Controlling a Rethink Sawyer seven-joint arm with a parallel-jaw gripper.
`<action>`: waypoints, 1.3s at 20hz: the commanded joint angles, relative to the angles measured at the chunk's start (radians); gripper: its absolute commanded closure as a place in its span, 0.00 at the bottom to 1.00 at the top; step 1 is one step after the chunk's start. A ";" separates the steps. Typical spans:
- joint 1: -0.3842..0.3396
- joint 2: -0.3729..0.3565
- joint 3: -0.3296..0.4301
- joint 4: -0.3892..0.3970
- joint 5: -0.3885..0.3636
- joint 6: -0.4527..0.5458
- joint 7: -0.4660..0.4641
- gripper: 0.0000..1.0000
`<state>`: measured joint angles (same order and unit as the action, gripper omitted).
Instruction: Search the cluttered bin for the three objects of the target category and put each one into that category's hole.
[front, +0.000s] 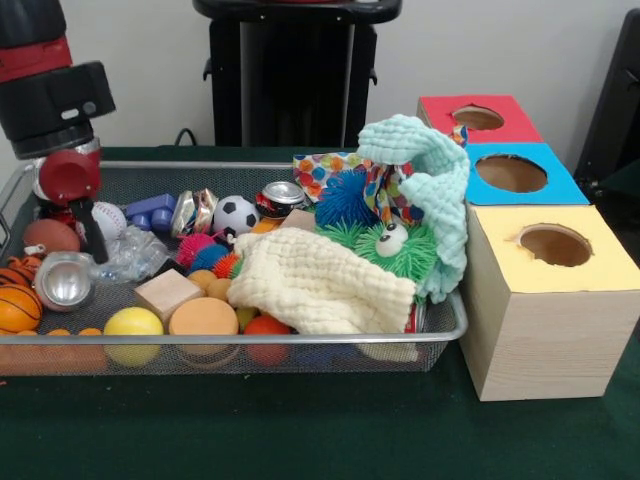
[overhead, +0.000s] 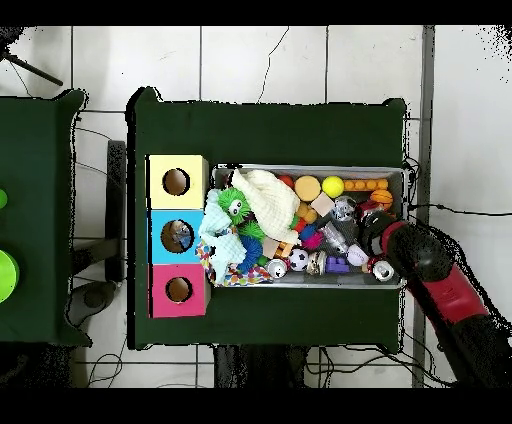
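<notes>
Gripper (front: 88, 232) low over wire-mesh bin's (front: 300, 352) end farthest from boxes, beside crushed clear bottle (front: 135, 255), fingers' state not discernible.

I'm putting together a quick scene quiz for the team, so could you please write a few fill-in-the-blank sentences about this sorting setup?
1. Beside the cluttered bin stand three boxes; the one nearest the front camera, the yellow-topped box, has a top coloured ____.
2. The middle box has a ____ top.
3. The black-and-white ball in the bin is a toy ____ ball.
4. The gripper reaches into the bin's ____ end in the front view.

Missing words: yellow; blue; soccer; left
</notes>
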<state>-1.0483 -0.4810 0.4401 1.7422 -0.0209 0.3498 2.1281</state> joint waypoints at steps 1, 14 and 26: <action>0.099 -0.193 -0.060 -0.194 -0.066 0.340 -0.093 1.00; 0.341 -0.398 -0.301 -0.323 -0.120 0.719 0.283 1.00; 0.531 -0.423 -0.502 -0.220 0.015 0.651 0.520 1.00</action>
<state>-0.5625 -0.9021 0.0507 1.4503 -0.0472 0.9566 2.2612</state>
